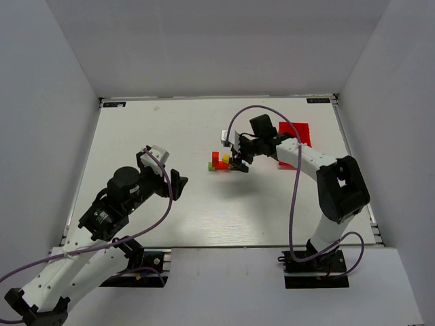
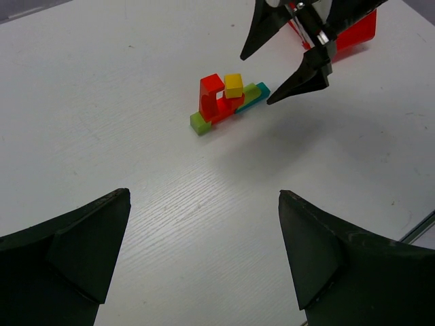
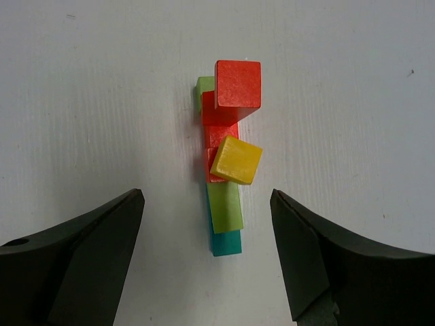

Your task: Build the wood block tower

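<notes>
The wood block tower (image 1: 219, 163) stands near the table's middle. In the right wrist view it is seen from above: a red cube (image 3: 238, 85) is highest, a tilted yellow cube (image 3: 236, 161) rests on a red piece (image 3: 221, 125), and a green bar (image 3: 225, 207) lies over a teal bar (image 3: 226, 242). In the left wrist view the tower (image 2: 224, 102) is far ahead. My right gripper (image 3: 207, 197) is open and empty, above the tower's teal end; it also shows from above (image 1: 238, 163). My left gripper (image 2: 204, 195) is open and empty, well short of the tower.
A red plastic bin (image 1: 297, 132) sits at the back right, behind the right arm, and also shows in the left wrist view (image 2: 353, 30). The white table is enclosed by grey walls at the back and sides.
</notes>
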You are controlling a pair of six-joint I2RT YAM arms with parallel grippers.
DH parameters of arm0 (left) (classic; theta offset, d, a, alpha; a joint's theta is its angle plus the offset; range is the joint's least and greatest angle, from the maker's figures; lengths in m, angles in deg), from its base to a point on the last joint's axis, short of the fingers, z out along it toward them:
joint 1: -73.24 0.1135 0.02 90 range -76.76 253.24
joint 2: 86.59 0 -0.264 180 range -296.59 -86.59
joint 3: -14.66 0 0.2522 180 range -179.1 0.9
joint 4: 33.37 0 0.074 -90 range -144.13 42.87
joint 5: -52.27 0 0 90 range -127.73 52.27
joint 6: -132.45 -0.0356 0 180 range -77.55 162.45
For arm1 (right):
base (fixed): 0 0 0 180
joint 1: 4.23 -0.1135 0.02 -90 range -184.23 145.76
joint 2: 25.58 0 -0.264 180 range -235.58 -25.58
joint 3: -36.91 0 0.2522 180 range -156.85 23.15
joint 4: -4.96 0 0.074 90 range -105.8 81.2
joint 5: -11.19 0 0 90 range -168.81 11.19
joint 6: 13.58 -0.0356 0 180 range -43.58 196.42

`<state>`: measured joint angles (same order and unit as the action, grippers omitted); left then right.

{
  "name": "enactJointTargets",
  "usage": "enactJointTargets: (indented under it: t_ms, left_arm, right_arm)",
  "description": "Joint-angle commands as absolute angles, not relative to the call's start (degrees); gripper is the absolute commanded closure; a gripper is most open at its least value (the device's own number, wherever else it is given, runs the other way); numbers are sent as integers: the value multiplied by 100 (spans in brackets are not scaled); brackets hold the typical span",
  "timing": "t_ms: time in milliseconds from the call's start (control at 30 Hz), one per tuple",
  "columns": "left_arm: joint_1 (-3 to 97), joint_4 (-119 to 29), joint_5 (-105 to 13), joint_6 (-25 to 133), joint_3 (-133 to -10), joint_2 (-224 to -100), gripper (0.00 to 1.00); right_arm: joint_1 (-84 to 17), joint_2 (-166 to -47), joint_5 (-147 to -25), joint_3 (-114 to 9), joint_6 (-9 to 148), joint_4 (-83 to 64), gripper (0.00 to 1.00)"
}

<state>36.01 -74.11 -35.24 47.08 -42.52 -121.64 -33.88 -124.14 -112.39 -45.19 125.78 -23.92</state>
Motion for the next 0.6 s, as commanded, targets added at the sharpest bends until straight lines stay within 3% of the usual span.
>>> enactJointTargets:
  t_ms: [0,133,567]
  left_arm:
    - [3615,-7464,-3641,4764,-4296,-12052,0]
    - [3615,-7464,-3693,4764,-4296,-11938,0]
    - [3615,-7517,-3693,4764,-4296,-11937,0]
  right_arm:
    - [-3385,-12673,-11581,-4936,12722,-2638,19]
    - [-3385,-12867,-11581,-5138,12617,-2743,14]
    - [-3421,-13061,-11282,-5165,11975,-2296,14]
